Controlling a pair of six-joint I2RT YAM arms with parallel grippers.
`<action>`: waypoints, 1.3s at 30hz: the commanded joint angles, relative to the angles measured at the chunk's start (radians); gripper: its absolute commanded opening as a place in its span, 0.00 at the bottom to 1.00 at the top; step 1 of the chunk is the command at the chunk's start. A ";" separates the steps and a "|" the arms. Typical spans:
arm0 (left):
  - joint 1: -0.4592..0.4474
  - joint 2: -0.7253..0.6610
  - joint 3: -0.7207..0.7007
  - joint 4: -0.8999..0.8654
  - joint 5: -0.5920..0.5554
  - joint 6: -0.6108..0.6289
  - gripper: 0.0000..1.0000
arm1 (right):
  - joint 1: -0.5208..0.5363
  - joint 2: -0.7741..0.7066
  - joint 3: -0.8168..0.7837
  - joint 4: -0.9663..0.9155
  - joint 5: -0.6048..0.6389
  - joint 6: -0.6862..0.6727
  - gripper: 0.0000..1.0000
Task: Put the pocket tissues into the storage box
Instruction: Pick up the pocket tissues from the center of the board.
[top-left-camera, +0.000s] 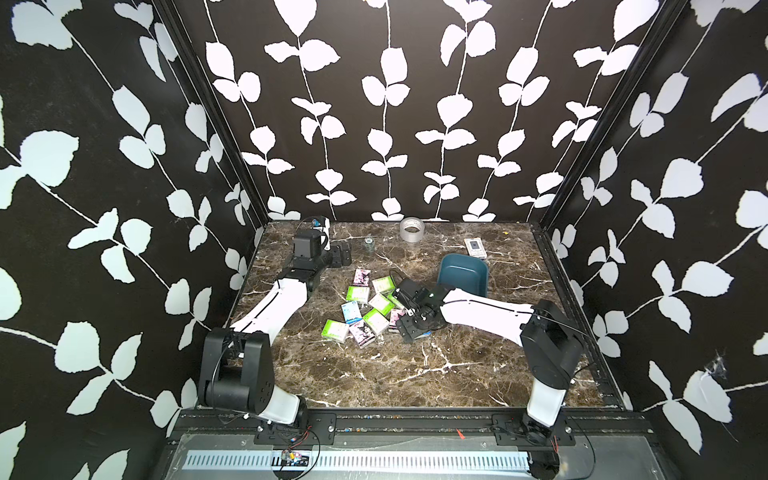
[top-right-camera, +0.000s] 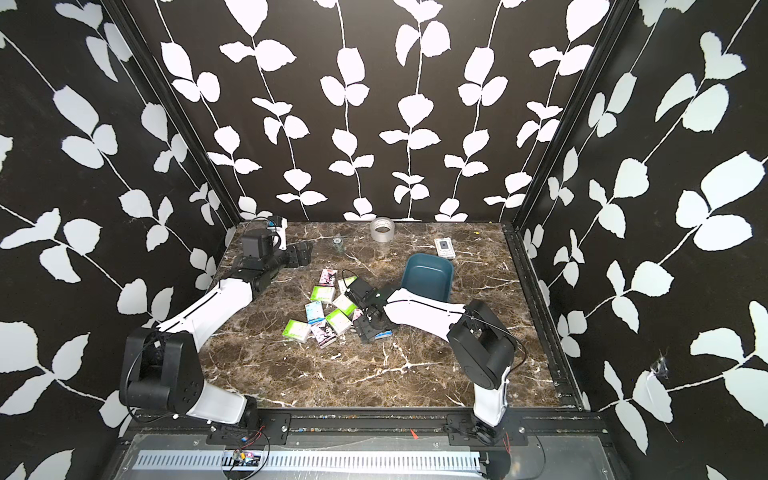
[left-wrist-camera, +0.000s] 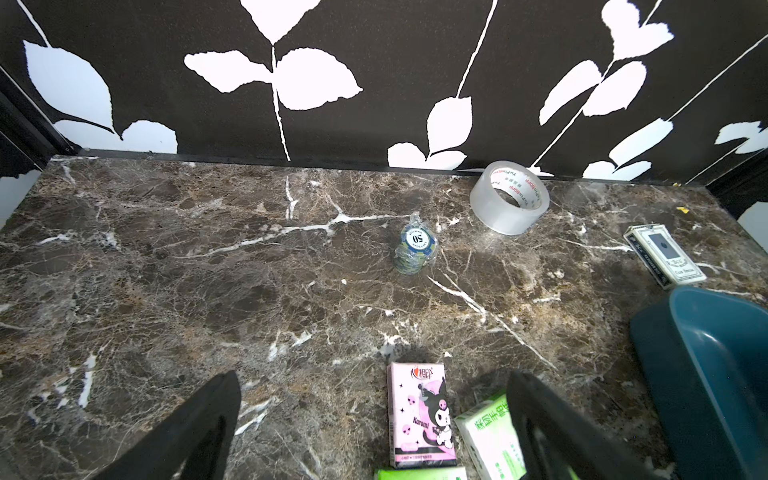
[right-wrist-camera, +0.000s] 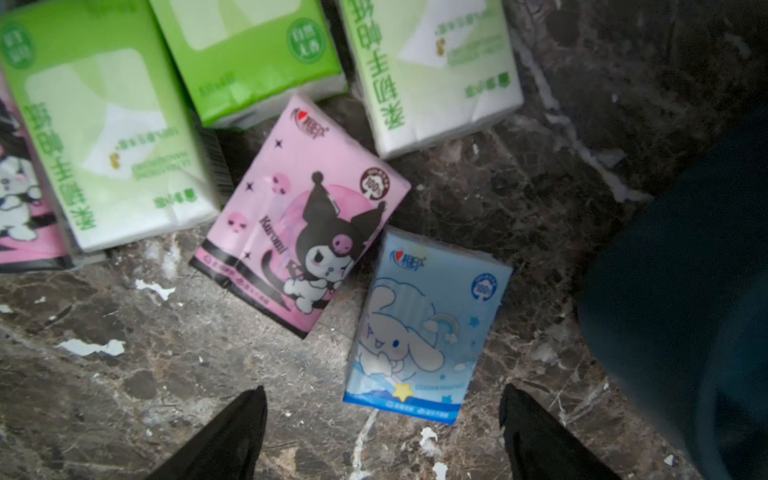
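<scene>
One blue pack lies below the right end effector, spread wide, empty.

pocket tissues: centre, clustered | storage box: right-behind them | tape roll: behind both

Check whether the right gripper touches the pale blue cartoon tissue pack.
Apart. Right wrist view: bare marble shows between each right gripper fingertip and the pale blue tissue pack.

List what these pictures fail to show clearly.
- Top views: the right arm covers part of the near wall of the dark teal plastic storage box.
- Top views: the right gripper mostly hides the light-blue cartoon-printed tissue pack.
- Right wrist view: the frame edge cuts off a pink cartoon-printed tissue pack.
</scene>
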 joint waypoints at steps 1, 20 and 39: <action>-0.003 -0.006 0.030 -0.020 -0.009 0.028 0.99 | -0.031 0.038 0.038 -0.049 0.023 0.022 0.90; -0.002 -0.006 0.035 -0.039 -0.024 0.050 0.99 | -0.069 0.132 0.108 -0.041 -0.081 -0.011 0.84; -0.002 -0.011 0.026 -0.043 -0.034 0.067 0.99 | -0.071 0.031 0.186 -0.100 -0.034 -0.074 0.51</action>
